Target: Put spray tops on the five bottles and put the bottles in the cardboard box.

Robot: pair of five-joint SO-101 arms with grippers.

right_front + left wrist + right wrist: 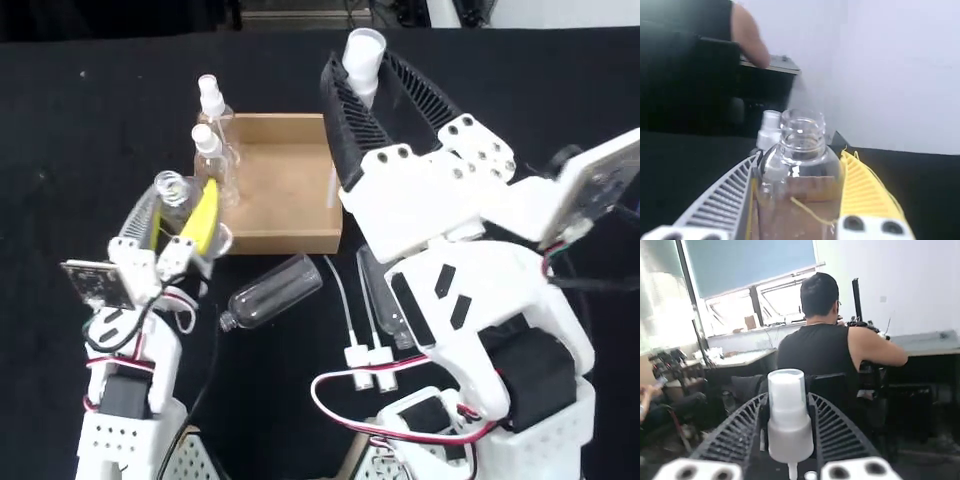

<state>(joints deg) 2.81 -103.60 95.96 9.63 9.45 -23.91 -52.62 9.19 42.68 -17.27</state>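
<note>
We note: left gripper (172, 208) clamped on an uncapped bottle (171, 190), upright, at 9 o'clock of the cardboard box (285, 241). Right gripper (364, 66) grips a spray top (362, 52) at the box's 1 o'clock.

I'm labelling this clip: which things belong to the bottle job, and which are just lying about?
Job: cardboard box; two capped bottles at its left wall; open bottle in left gripper; spray top in right gripper; two uncapped bottles lying flat; two loose spray tops beside them.
Just there: black table; arm wires.
</note>
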